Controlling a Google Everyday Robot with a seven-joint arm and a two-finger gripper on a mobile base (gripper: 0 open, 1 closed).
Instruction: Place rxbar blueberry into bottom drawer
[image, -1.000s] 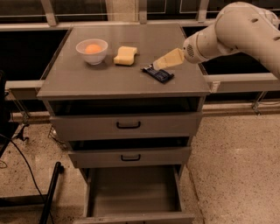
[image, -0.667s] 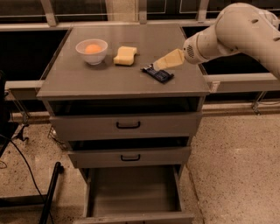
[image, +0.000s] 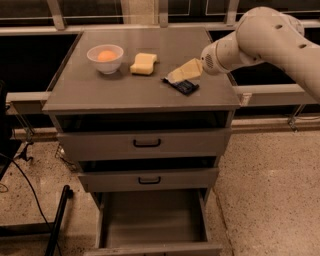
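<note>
The rxbar blueberry (image: 183, 86), a small dark navy bar, lies flat on the grey cabinet top (image: 120, 90) towards its right side. My gripper (image: 175, 76) reaches in from the right on a white arm (image: 260, 37). Its tip sits right over the bar's far left end, several centimetres above it. The bottom drawer (image: 150, 217) is pulled open at the foot of the cabinet, and its grey inside holds nothing.
A white bowl (image: 105, 58) holding an orange ball stands at the back left of the top. A yellow sponge block (image: 143, 63) lies beside it. The two upper drawers (image: 147, 143) with black handles are closed. A black cable and pole (image: 57, 217) lie on the floor at left.
</note>
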